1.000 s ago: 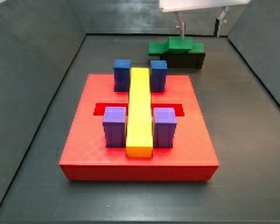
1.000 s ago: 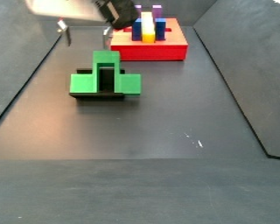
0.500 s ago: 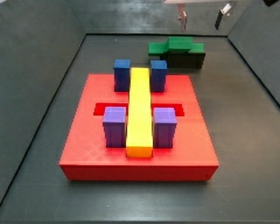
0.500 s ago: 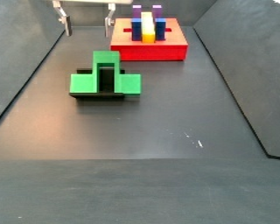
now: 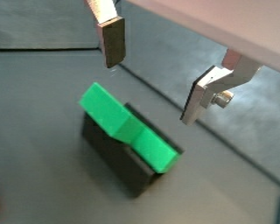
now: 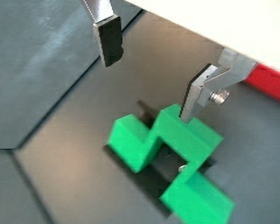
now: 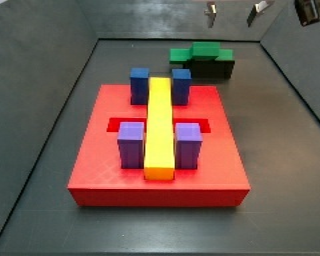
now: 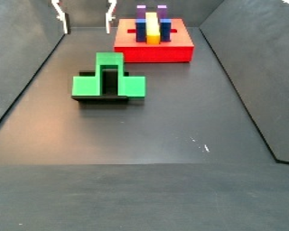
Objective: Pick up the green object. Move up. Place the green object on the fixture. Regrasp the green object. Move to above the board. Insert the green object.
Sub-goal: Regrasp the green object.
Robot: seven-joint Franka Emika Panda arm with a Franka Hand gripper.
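Hanging high above the floor, the tool [image 8: 86, 15] is holding nothing, its silver fingers [image 5: 109, 38] spread wide apart. The fingertips are showing at the top edge in both side views. The green object [image 8: 108, 79] is sitting on the fixture [image 7: 214, 69], well below the tool and apart from it; in both wrist views the block [image 6: 164, 150] is lying across the dark holder [image 5: 113, 157]. The board [image 7: 157, 183] is resting on the floor near the fixture, carrying a yellow bar [image 7: 159, 128] between blue blocks [image 7: 140, 85] and purple blocks [image 7: 131, 145].
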